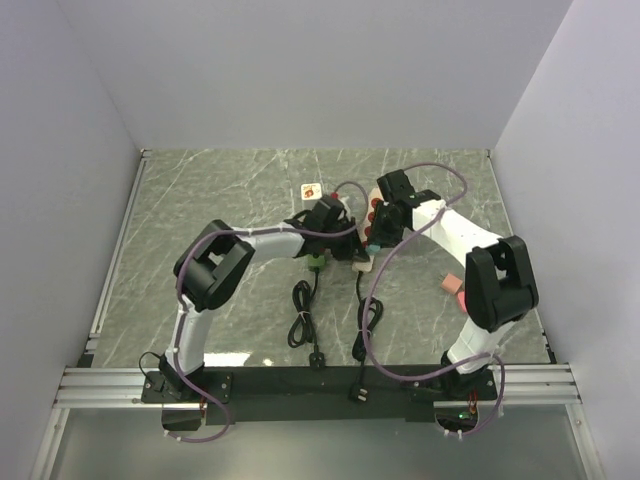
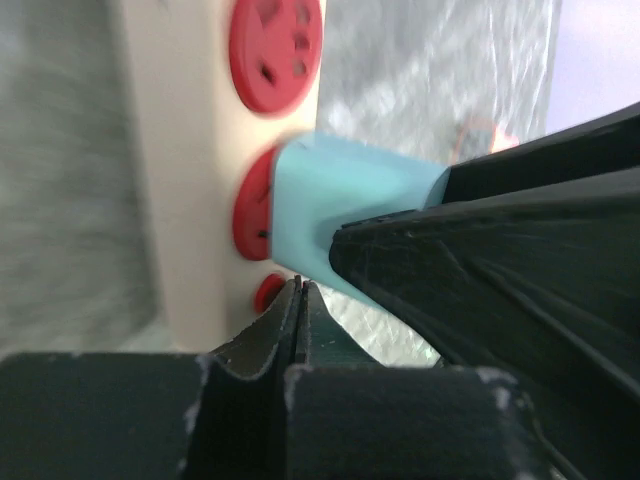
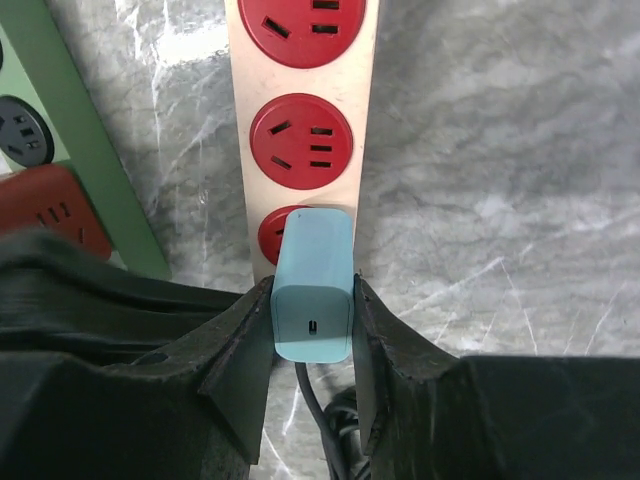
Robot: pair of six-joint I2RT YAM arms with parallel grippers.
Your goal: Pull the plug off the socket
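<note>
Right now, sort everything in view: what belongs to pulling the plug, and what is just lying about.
Job in hand:
- blue plug
- cream socket strip
- right pincer, shut on the plug
- left pincer, shut, by the strip

Lying about:
- green socket strip
- coiled black cable
- pink object
- small card

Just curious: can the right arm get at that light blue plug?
Probably yes: the right gripper is closed on the light blue plug, one finger on each side, nothing between.
</note>
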